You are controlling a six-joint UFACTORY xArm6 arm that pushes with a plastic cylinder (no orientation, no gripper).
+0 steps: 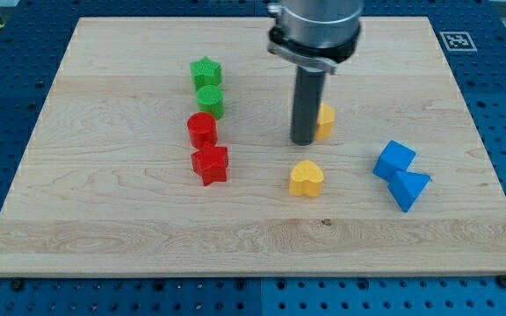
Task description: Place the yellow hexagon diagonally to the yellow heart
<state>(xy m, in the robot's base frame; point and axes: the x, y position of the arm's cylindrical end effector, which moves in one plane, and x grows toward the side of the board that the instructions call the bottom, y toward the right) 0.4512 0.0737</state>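
The yellow hexagon (325, 121) sits on the wooden board (104, 228) right of centre, partly hidden behind my rod. My tip (303, 140) rests on the board touching the hexagon's left side. The yellow heart (306, 178) lies just below the tip, a short gap away, slightly to the left of the hexagon.
A green star (206, 72) and a green cylinder (210, 101) stand in a column at left of centre, with a red cylinder (202, 130) and a red star (210, 164) below them. Two blue blocks (394, 161) (408, 189) lie touching at the right.
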